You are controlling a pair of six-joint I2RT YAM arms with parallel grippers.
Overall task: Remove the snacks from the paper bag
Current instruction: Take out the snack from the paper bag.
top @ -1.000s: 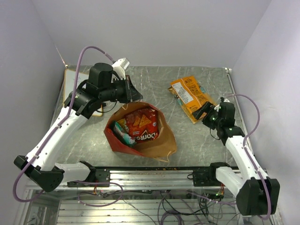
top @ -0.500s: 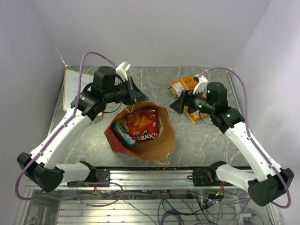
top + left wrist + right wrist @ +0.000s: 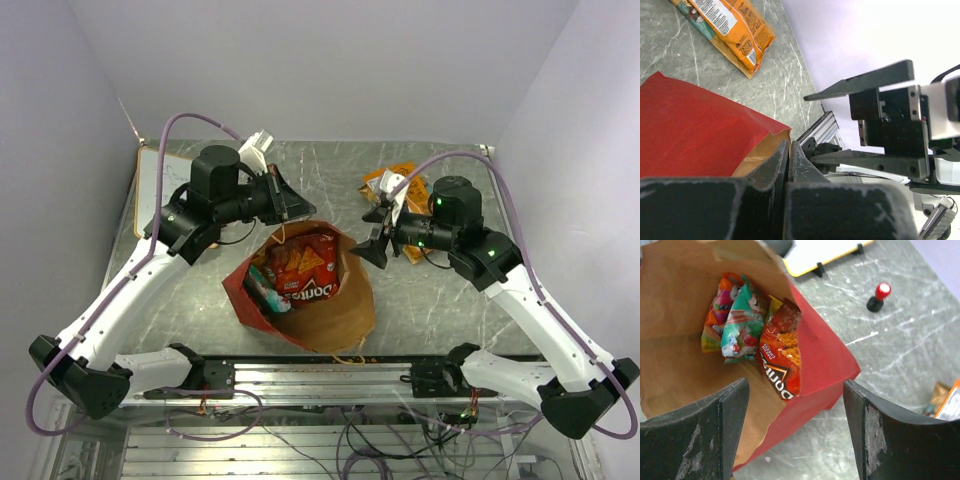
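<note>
The paper bag (image 3: 342, 312) lies open, red outside and brown inside. In it are a red Doritos packet (image 3: 305, 268) and a green packet (image 3: 262, 287). My left gripper (image 3: 300, 210) is shut at the bag's far rim and appears to pinch it (image 3: 789, 145). My right gripper (image 3: 376, 236) is open and empty just right of the bag's mouth. The right wrist view looks into the bag (image 3: 830, 365) past the open gripper (image 3: 795, 390): Doritos (image 3: 780, 352), green packet (image 3: 742, 322), orange-red packet (image 3: 715, 325). An orange packet (image 3: 405, 178) lies on the table behind the right arm.
A small red-capped black knob (image 3: 879, 295) stands on the table beyond the bag. A white board with a yellow edge (image 3: 150, 175) lies at the back left. The orange packet (image 3: 730, 25) lies beyond the bag's red side (image 3: 695, 130). A metal rail (image 3: 320, 375) runs along the near edge.
My right arm has swung from the right side, over the orange packet, to the bag's mouth, gripper open. My left gripper has stayed at the bag's far rim.
</note>
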